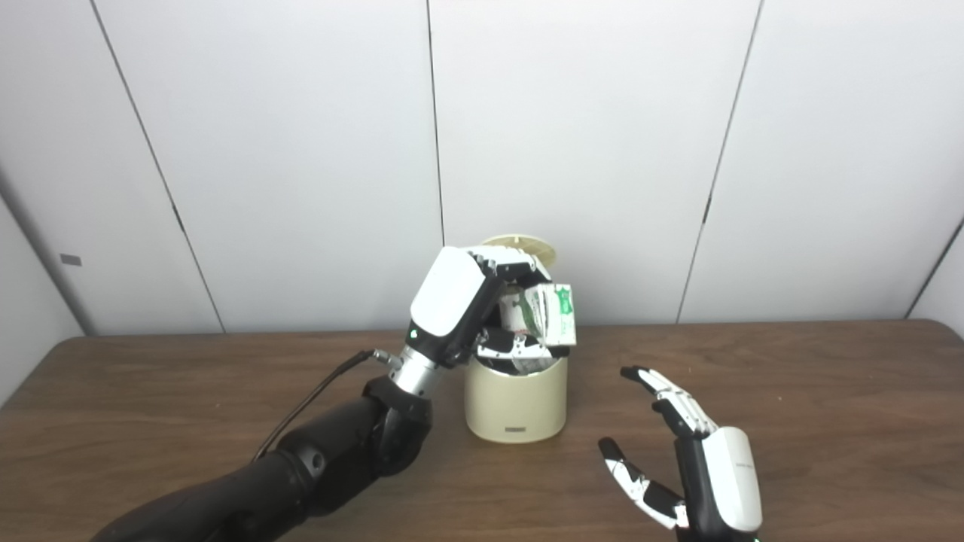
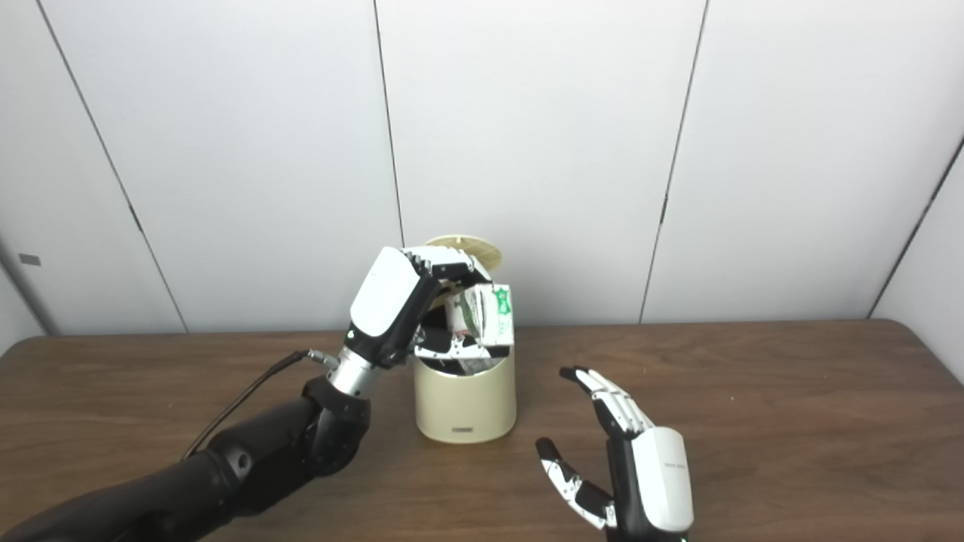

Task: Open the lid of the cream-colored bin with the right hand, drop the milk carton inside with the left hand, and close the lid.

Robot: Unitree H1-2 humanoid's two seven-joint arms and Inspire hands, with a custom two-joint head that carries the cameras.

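A cream-colored round bin stands on the brown table, its lid tipped up behind the opening. My left hand hovers over the bin mouth, shut on a white milk carton with green print. The carton's lower end is above the opening. My right hand rests to the right of the bin and nearer to me, open, fingers spread, holding nothing and apart from the bin.
A black cable runs along my left forearm above the table. White wall panels stand close behind the bin.
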